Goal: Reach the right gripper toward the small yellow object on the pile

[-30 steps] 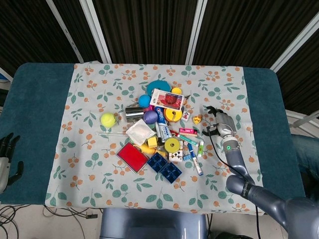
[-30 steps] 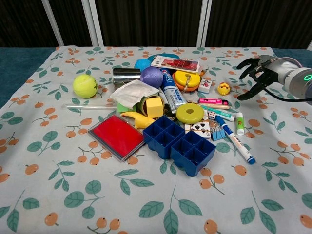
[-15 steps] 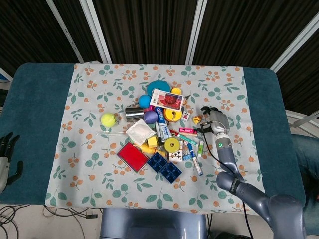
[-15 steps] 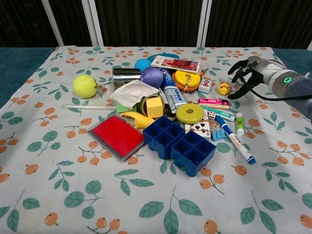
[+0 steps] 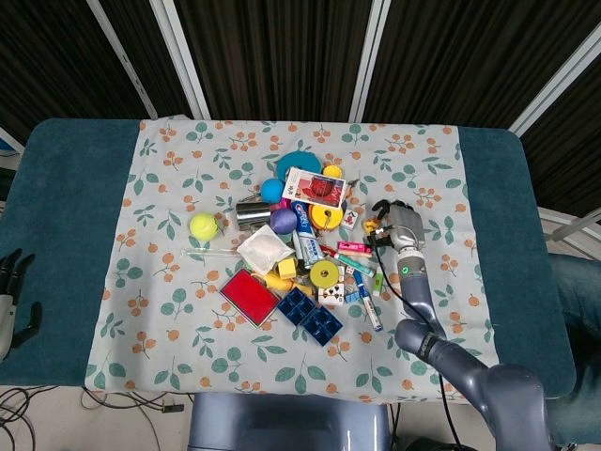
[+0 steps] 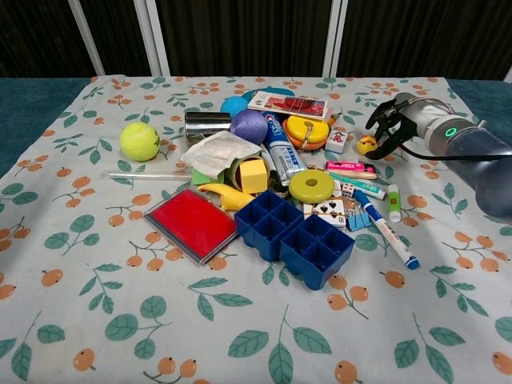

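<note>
The small yellow object (image 6: 366,145) lies on the cloth at the right edge of the pile, beside a white die-like block (image 6: 336,141). My right hand (image 6: 390,123) hovers right against it, fingers spread and curved over its right side, holding nothing. From the head view the same hand (image 5: 393,222) sits just right of the yellow object (image 5: 373,225), whose right part the fingers partly cover. My left hand (image 5: 10,293) hovers above the table's left end, fingers apart and empty.
The pile holds a pink tube (image 6: 349,166), a white-and-blue marker (image 6: 390,231), a yellow disc (image 6: 311,186), a blue compartment tray (image 6: 294,234), a red flat case (image 6: 191,222) and a purple ball (image 6: 249,126). A tennis ball (image 6: 139,141) lies apart at left.
My right hand has slid left across the cloth, from well right of the yellow object to right beside it. The left hand has stayed put.
</note>
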Available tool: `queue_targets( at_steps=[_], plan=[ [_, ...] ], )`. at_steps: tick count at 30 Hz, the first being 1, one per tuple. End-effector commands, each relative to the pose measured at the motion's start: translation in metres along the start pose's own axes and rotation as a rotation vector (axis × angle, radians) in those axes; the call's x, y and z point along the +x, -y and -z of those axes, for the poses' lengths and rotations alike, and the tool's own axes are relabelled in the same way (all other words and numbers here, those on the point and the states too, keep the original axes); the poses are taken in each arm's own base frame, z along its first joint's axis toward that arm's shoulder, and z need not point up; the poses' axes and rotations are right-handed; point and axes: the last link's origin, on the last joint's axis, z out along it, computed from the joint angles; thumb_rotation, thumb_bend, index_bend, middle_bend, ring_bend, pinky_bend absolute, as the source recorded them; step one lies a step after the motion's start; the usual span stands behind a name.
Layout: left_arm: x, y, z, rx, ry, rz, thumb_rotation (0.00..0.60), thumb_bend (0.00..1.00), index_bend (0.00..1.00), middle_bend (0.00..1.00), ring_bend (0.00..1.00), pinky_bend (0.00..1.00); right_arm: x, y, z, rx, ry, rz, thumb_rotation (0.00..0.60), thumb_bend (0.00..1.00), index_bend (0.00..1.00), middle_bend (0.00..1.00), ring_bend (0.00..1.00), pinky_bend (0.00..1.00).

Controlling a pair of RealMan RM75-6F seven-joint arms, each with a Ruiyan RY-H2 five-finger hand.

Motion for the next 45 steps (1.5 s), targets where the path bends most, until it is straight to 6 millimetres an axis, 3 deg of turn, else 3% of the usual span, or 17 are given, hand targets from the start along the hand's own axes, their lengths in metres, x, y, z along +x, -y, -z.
queue_targets(
  at_steps=[1,13,20,28,37,45],
  plan=[
    [0.0,0.0,0.0,0.001,-0.001,0.003,0.6,0.51,0.07,0.0,0.0,0.04,-0.002,0.002,-0.001,-0.003,-0.002,-0.004,0.6,0.27,0.38,0.45,0.24,0.21],
    [0.001,0.0,-0.001,0.002,0.0,0.006,0.6,0.51,0.07,0.0,0.0,0.04,-0.009,0.004,-0.002,-0.004,-0.008,-0.013,0.6,0.31,0.41,0.51,0.27,0.21],
    [0.001,0.0,-0.001,0.004,-0.001,0.008,0.6,0.51,0.07,0.0,0.0,0.04,-0.009,0.0,-0.001,-0.007,-0.023,-0.003,0.6,0.44,0.43,0.56,0.31,0.21],
    [0.001,0.001,-0.001,0.006,-0.001,0.008,0.6,0.51,0.07,0.0,0.0,0.04,-0.001,0.001,-0.002,0.007,-0.052,-0.005,0.6,0.45,0.43,0.57,0.31,0.21],
    [0.002,0.001,-0.001,0.009,-0.003,0.009,0.6,0.51,0.07,0.0,0.0,0.04,0.045,0.0,0.009,0.079,-0.152,-0.084,0.6,0.45,0.43,0.56,0.32,0.21],
    [0.001,0.001,0.0,0.007,-0.001,0.004,0.6,0.51,0.07,0.0,0.0,0.04,0.092,-0.005,0.039,0.112,-0.202,-0.183,0.6,0.45,0.43,0.56,0.32,0.21]
  ],
)
